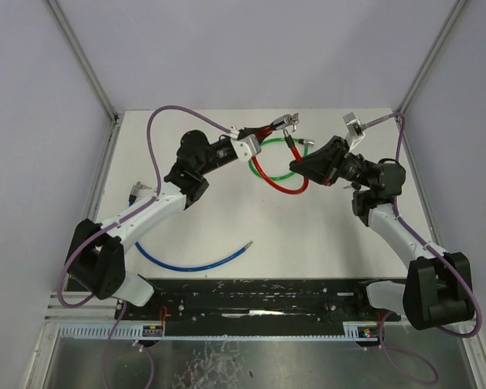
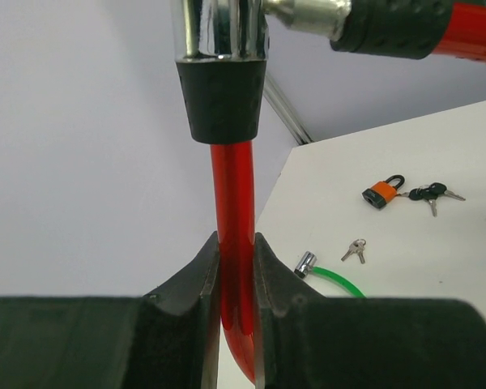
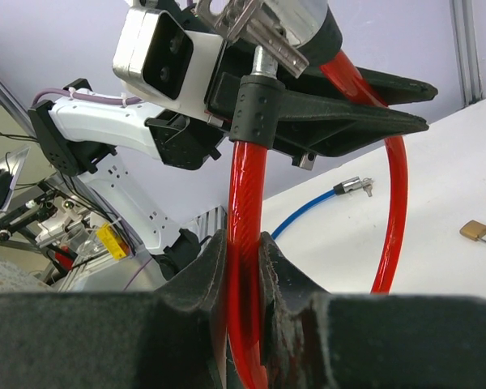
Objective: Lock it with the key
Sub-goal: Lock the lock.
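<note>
Above white table's [image 1: 308, 235] far middle, red cable lock [image 1: 279, 185] aloft: my left claw [image 2: 236, 267] pinches cable below chrome barrel [image 2: 221, 28], right claw [image 3: 245, 259] below black-sleeved pin [image 3: 257, 105]; pin aims out from right claw, tip just beside barrel.

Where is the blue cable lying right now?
In the overhead view the blue cable lies on the near left part of the table, curving from beside the left arm toward the middle, nearer the camera than the red cable.
</note>
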Controlling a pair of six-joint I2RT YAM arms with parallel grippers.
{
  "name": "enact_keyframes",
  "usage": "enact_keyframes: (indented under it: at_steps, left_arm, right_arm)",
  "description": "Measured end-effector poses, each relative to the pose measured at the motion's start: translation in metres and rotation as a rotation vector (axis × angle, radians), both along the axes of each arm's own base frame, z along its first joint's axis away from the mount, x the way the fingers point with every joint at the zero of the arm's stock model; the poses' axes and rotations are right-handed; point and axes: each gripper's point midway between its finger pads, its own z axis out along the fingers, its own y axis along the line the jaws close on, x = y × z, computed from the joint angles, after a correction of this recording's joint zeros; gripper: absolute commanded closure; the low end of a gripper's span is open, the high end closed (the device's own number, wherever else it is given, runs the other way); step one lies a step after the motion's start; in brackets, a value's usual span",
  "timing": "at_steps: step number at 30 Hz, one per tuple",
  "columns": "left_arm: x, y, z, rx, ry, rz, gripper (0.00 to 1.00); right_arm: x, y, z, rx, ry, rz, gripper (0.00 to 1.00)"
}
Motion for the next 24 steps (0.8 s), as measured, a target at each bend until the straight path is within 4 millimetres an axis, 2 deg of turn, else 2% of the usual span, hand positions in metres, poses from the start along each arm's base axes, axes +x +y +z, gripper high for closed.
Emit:
enact_keyframes:
  at_steps: [10,19,24]
  left_arm:
    - [-0.003,-0.005,-0.011,0.086,-0.054,0.013,1.00]
    - [0.005,0.003,-0.010,0.262,-0.260,0.205,1.00]
    - [0.010,0.010,-0.019,0.339,-0.319,0.272,1.00]
  right_arm:
    - [0.002,-0.001,-0.002,-0.003,0.025,-0.005,1.00]
    - [0.005,-0.010,0.001,0.021,0.103,-0.010,1.00]
    - [0.005,-0.009,0.000,0.033,0.189,0.004,1.00]
